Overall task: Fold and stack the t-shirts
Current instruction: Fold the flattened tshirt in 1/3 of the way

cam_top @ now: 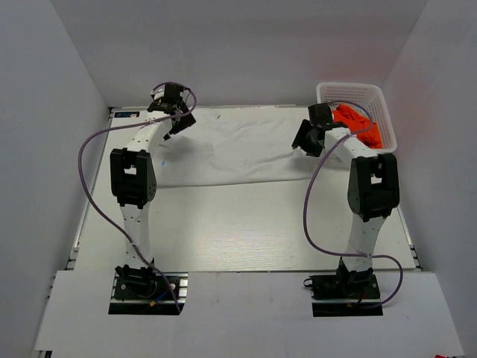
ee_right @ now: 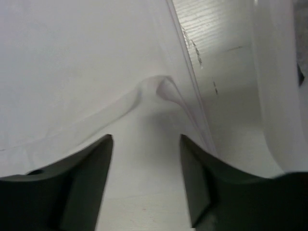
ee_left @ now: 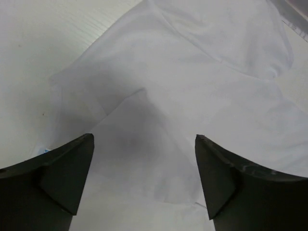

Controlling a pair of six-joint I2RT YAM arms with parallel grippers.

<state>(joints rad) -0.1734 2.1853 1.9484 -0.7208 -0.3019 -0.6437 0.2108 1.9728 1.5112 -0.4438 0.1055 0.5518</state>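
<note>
A white t-shirt (cam_top: 238, 149) lies spread out flat and wrinkled across the far half of the table. My left gripper (cam_top: 173, 127) hovers over its far left corner. In the left wrist view that gripper (ee_left: 144, 139) is open, with the white t-shirt (ee_left: 192, 72) lying below and nothing between the fingers. My right gripper (cam_top: 302, 142) is at the shirt's right edge. In the right wrist view it (ee_right: 146, 139) is open above a raised fold of the white t-shirt (ee_right: 72, 72). An orange t-shirt (cam_top: 361, 123) lies bunched in the basket.
A white lattice basket (cam_top: 387, 119) stands at the far right corner, just right of the right arm. White walls close in the table on three sides. Bare table (cam_top: 238, 231) stretches between the shirt and the arm bases.
</note>
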